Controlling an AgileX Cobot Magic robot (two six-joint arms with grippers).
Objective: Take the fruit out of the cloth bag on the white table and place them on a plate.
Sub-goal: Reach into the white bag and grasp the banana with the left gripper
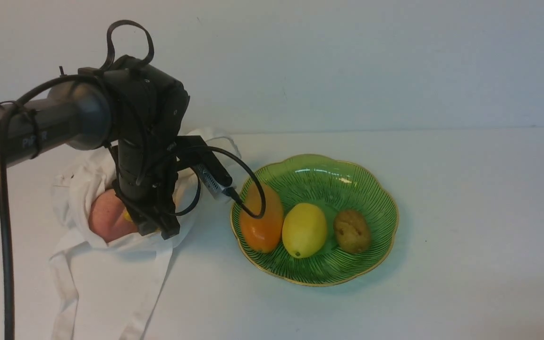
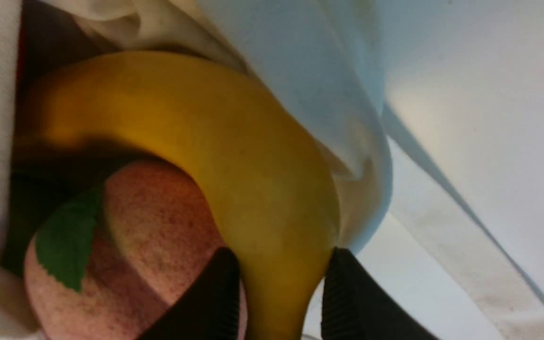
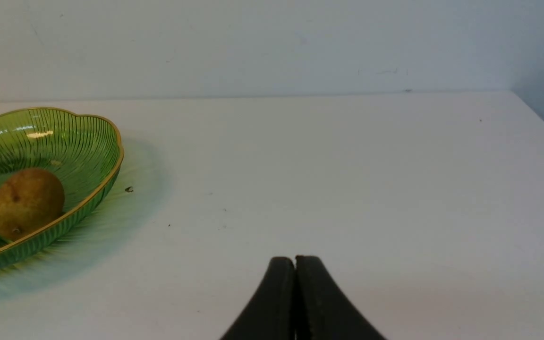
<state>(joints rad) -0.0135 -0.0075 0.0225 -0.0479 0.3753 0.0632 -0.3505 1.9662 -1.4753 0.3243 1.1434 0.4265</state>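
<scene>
Now we're at the grasp on the long, curved yellow banana (image 2: 262, 189): our black left tool (image 2: 284, 264) is clamped on its end, while our black right tool (image 3: 295, 264) has its fingers together. The banana lies in the soft white cloth bag (image 1: 189, 189), beside the pink speckled peach (image 2: 158, 226) with its green leaf; the bag sits at nine o'clock of the shiny green scalloped plate (image 1: 319, 177) on the white table (image 1: 465, 226). Next, we judge, we should lift it clear of the cloth and swing toward three o'clock. We count one banana, one bag, one plate, and three pieces on the plate.
</scene>
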